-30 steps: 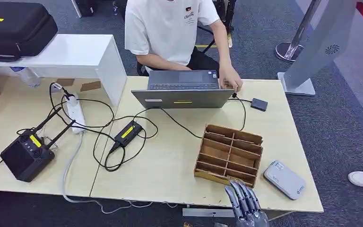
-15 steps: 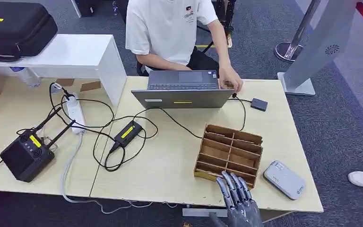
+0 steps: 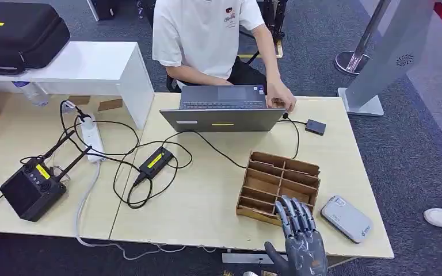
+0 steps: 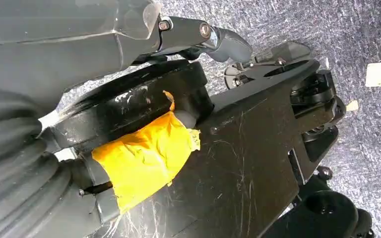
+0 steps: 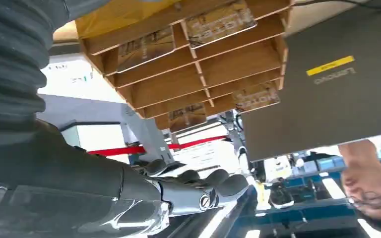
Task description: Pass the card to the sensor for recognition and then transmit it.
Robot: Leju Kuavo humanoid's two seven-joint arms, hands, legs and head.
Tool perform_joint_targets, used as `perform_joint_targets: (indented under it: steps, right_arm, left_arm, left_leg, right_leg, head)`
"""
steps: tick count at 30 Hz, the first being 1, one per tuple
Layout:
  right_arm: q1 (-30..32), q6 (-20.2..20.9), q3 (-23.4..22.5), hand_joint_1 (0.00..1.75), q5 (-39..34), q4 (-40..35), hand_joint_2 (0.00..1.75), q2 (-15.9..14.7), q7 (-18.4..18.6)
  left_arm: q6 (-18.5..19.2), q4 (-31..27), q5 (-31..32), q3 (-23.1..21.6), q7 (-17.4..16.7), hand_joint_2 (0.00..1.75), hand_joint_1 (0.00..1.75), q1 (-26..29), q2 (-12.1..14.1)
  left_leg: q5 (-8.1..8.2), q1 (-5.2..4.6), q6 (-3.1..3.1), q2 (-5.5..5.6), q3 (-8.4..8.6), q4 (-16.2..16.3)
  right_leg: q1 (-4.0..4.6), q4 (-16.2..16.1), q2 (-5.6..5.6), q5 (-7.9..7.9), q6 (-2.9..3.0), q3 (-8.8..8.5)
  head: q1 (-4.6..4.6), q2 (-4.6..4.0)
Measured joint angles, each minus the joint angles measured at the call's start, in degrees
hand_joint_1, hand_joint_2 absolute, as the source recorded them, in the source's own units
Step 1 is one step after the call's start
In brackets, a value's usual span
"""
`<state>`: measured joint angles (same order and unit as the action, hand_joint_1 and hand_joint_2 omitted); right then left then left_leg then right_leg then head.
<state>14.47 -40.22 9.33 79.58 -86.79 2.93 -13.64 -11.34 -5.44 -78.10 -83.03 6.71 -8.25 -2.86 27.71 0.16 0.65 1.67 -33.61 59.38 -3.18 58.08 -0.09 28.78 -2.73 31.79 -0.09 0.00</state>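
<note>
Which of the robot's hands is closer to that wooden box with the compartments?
The right hand: its fingertips reach over the near edge of the wooden box. The left hand hangs low over the carpet, away from the table.

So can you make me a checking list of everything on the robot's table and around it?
Surface: pale wooden table, two tops side by side.
Job's things: wooden card rack; cards lie in some slots; grey sensor box beside the rack.
Clutter: laptop, black radio box, power strip, black case.
Hands: right hand over the rack's near edge, fingers apart, holding nothing; left hand cannot be judged.
Cables: black cables loop across the table.
Surroundings: a person sits at the laptop; grey carpet.
</note>
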Motion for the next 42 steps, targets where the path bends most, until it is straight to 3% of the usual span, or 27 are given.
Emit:
perform_joint_targets:
  steps: [16, 42]
  right_arm:
    - [-0.8, 0.0, -3.6, 0.00, 0.5, 4.5, 1.75, 1.8, -0.4]
    - [-3.3, 0.0, -8.1, 0.00, 1.6, 9.0, 1.75, 1.9, 1.4]
  left_arm:
    - [0.0, 0.0, 0.0, -0.1, -0.1, 1.75, 0.00, 0.0, 0.0]
    - [0.0, 0.0, 0.0, -0.4, -0.5, 1.75, 0.00, -0.2, 0.0]
  left_leg:
    - [0.00, 0.00, 0.00, 0.00, 0.00, 0.0]
    - [0.00, 0.00, 0.00, 0.00, 0.00, 0.0]
  right_leg:
    - [0.00, 0.0, 0.00, 0.00, 0.00, 0.00]
    - [0.00, 0.0, 0.00, 0.00, 0.00, 0.00]
  head:
    - [0.02, 0.00]
    - [0.02, 0.00]
